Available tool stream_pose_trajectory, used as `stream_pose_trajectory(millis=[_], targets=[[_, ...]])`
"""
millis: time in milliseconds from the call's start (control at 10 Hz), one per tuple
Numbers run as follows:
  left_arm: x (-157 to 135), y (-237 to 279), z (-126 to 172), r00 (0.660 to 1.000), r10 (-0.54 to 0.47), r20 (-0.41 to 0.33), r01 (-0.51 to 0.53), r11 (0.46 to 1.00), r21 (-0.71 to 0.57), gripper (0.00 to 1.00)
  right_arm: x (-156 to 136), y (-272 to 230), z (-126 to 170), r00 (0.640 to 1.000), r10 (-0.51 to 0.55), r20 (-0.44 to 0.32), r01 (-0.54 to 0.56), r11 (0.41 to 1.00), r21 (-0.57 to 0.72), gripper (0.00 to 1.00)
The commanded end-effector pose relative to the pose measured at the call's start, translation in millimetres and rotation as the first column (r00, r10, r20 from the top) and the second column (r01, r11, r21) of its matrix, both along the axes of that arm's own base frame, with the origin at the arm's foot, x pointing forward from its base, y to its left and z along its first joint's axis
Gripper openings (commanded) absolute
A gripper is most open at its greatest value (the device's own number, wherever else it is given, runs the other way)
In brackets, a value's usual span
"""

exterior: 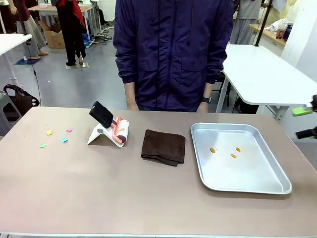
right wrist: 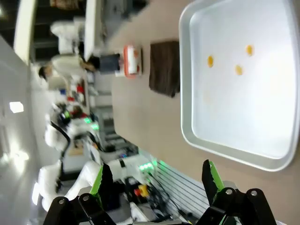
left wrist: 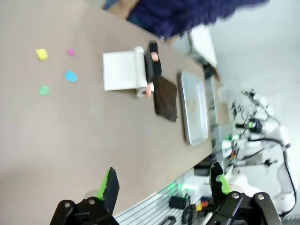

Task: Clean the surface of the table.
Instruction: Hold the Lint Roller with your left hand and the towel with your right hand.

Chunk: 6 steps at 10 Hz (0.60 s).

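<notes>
both pairs of fingers spread and empty at the near edge of the surface

the left fingers (left wrist: 109, 186) and the right fingers (right wrist: 105, 183) stand wide apart, pinching nothing, and hover by the near side of the brownish surface (exterior: 124, 193). the surface looks stiff, heavy and smooth, so it is probably something to wipe rather than grasp. the folded dark brown cloth (exterior: 163, 147) at its middle looks soft and light, best pinched from above at a folded edge. the coloured scraps (exterior: 63, 140) at far left seem light and likely to slide. a metal tray (exterior: 247, 174) holding orange bits (exterior: 233, 155) lies at right.
</notes>
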State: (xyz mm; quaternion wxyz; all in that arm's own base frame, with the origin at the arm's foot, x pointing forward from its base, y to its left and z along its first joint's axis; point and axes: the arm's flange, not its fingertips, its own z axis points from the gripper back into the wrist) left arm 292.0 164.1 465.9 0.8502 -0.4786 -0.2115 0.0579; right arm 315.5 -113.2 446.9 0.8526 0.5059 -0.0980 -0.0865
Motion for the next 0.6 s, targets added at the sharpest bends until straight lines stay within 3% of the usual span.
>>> stream_pose_trajectory(millis=[0, 200, 300, 400, 500], targets=[[-13.5, 22.3, -40.4, 0.997, 0.069, 0.042, -0.062, 0.988, -0.139, 1.0, -17.7, -23.3, -30.5, 0.993, -0.116, 0.023, 0.113, 0.987, 0.115, 1.0], [-26.3, 46.1, -74.1, 0.989, 0.144, 0.041, -0.132, 0.969, -0.209, 1.0, -28.7, -57.0, -52.9, 0.979, -0.204, -0.013, 0.203, 0.962, 0.181, 1.0], [-26.9, 30.2, -77.3, 0.986, 0.164, 0.042, -0.15, 0.963, -0.222, 1.0, -34.8, -69.7, -64.3, 0.971, -0.238, -0.036, 0.241, 0.949, 0.202, 1.0], [-27.0, 22.5, -76.8, 0.971, 0.237, 0.022, -0.227, 0.949, -0.217, 1.0, -39.1, -75.9, -69.5, 0.962, -0.271, -0.033, 0.272, 0.941, 0.202, 1.0], [-27.7, 14.4, -73.9, 0.957, 0.288, 0.036, -0.282, 0.952, -0.117, 1.0, -41.5, -77.0, -71.0, 0.947, -0.322, 0.003, 0.319, 0.938, 0.133, 1.0]])
